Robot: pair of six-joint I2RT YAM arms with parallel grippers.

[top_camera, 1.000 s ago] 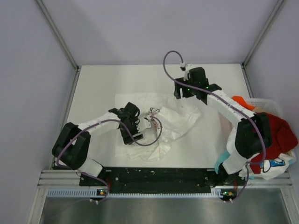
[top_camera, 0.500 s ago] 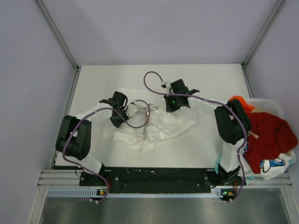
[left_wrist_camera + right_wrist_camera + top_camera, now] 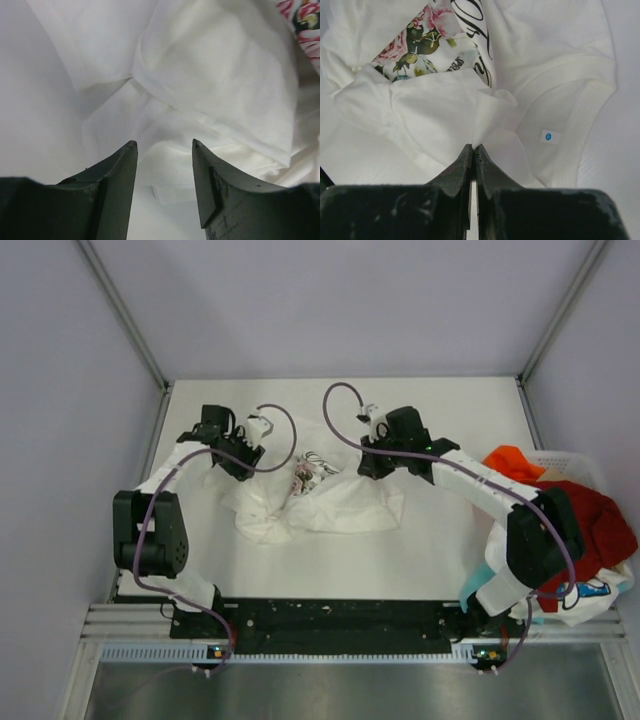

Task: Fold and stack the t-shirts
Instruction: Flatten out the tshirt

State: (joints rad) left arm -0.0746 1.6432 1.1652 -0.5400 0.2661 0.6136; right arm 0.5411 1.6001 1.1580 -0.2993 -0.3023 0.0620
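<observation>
We pinch floral tee with right gripper; left gripper spread. Tee crumpled, nothing folded; other tees in basket.

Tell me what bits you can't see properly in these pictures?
Floral t-shirt: its print is mostly folded inside; the right wrist view cuts the lettering at the top edge.
Basket: in the top view the right arm covers part of its shirts.
Left fingers: the left wrist view cannot show whether they touch the cloth.
</observation>
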